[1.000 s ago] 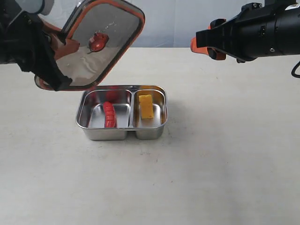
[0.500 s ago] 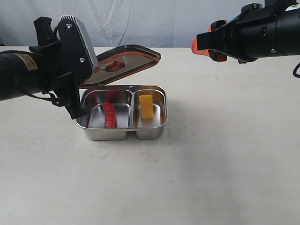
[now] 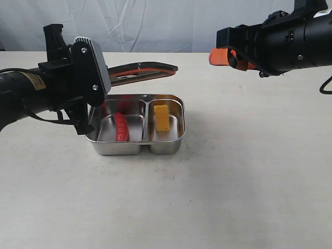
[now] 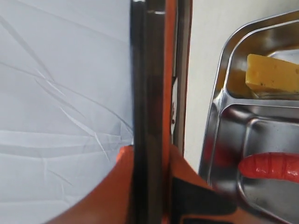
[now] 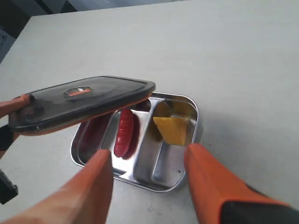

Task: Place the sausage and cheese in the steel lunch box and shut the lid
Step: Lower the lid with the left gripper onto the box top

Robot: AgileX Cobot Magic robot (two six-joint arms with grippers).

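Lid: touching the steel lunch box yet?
Apart. The exterior view shows bare table between the lid and the back rim of the steel lunch box; the lid hangs above it.

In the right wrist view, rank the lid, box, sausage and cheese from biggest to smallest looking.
Largest: box and lid, about alike; the lid is held higher, nearer the camera, so unranked.
Smallest: sausage and cheese, close too; sausage longer, cheese wider.

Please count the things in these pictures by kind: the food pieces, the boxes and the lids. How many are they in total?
Food pieces: 2 (sausage, cheese)
Steel lunch box: 1
Lid: 1
Total: 4
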